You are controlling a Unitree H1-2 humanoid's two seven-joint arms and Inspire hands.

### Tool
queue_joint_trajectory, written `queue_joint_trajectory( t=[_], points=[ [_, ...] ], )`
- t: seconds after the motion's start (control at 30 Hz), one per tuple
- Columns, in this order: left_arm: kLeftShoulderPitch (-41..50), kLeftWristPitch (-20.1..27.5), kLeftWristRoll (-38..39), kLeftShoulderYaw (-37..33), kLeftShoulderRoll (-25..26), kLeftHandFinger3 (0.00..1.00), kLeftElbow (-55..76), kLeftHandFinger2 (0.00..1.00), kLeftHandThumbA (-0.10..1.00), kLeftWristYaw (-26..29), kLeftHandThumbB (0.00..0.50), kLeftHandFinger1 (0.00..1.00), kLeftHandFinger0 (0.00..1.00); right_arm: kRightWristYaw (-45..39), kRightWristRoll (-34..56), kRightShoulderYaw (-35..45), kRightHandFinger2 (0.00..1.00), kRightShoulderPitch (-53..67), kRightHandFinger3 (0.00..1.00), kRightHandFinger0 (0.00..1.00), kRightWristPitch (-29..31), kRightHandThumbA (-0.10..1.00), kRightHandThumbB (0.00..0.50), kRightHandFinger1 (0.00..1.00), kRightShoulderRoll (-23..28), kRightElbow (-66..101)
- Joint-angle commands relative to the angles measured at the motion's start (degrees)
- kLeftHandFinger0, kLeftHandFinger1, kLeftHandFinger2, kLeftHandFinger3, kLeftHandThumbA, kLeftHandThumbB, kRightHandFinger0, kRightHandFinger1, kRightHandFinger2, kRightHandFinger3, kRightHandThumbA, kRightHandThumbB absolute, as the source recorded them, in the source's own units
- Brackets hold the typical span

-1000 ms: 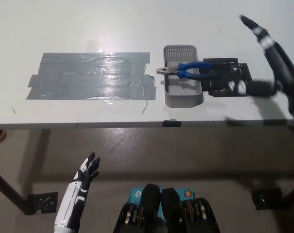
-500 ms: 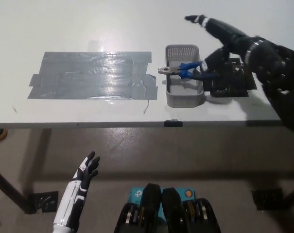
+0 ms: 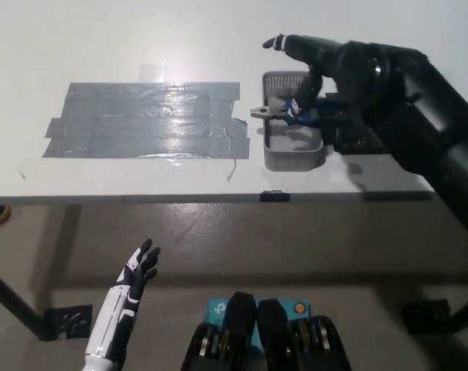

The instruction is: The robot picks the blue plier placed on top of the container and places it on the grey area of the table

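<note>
Black right hand, upper right of frame: newly lowered over blue-handled metal plier lying across grey mesh container; closure indeterminate, grasp imminent. White left hand, lower left, fingers spread, idle

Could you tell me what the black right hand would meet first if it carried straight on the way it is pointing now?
Probably nothing soon: the right hand, above the blue plier and the grey container, points leftward over bare white table, just beyond the grey tape area. Its height is unclear.
</note>
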State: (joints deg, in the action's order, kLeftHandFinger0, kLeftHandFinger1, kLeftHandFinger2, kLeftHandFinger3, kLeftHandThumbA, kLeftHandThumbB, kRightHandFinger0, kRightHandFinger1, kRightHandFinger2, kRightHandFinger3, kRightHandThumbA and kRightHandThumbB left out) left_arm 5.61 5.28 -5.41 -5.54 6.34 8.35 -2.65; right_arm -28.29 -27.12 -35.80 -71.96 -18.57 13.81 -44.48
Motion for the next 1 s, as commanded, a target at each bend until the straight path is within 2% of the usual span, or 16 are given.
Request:
queue_joint_trajectory(
  t=[0.0,0.3,0.33,0.57,0.7,0.83,0.97],
  points=[
    [-0.4,1.1,0.2,0.2,0.9,1.0,1.9,1.0,1.0,-1.0,0.0,1.0,1.0,-0.9,-3.9,-1.6,1.0,-6.0,1.0,1.0,0.5,0.97,0.38,1.0,-1.5,-2.8],
    [-0.5,1.1,0.2,0.5,1.2,1.0,2.2,1.0,1.0,-1.6,0.0,1.0,1.0,0.5,-5.4,-3.4,1.0,-8.4,1.0,1.0,2.7,0.99,0.375,1.0,-4.6,-11.1],
    [-0.4,0.9,0.3,0.5,1.3,1.0,2.4,1.0,1.0,-1.7,0.0,1.0,1.0,0.9,-5.4,-3.3,1.0,-8.3,1.0,1.0,2.9,0.96,0.356,1.0,-4.8,-12.0],
    [-0.7,0.6,0.9,0.8,1.4,1.0,2.6,1.0,1.0,-2.0,0.001,1.0,1.0,1.5,-6.6,-3.6,1.0,-9.0,1.0,1.0,3.8,0.96,0.375,1.0,-5.6,-16.2],
    [-0.2,0.7,1.2,1.2,1.5,1.0,2.6,1.0,1.0,-1.9,0.002,1.0,1.0,2.2,-6.4,-2.9,1.0,-8.4,1.0,1.0,4.8,0.92,0.363,1.0,-6.1,-18.1],
    [0.5,0.4,0.9,1.3,1.6,1.0,3.1,1.0,1.0,-1.9,0.012,1.0,1.0,3.4,-6.1,-1.9,1.0,-7.4,1.0,1.0,3.5,0.88,0.387,1.0,-6.8,-18.7],
    [0.4,0.5,0.8,1.3,1.6,1.0,3.2,1.0,1.0,-2.0,0.0,1.0,1.0,3.1,-6.3,-2.0,1.0,-7.0,1.0,1.0,4.2,0.91,0.376,1.0,-6.9,-19.4]
  ],
)
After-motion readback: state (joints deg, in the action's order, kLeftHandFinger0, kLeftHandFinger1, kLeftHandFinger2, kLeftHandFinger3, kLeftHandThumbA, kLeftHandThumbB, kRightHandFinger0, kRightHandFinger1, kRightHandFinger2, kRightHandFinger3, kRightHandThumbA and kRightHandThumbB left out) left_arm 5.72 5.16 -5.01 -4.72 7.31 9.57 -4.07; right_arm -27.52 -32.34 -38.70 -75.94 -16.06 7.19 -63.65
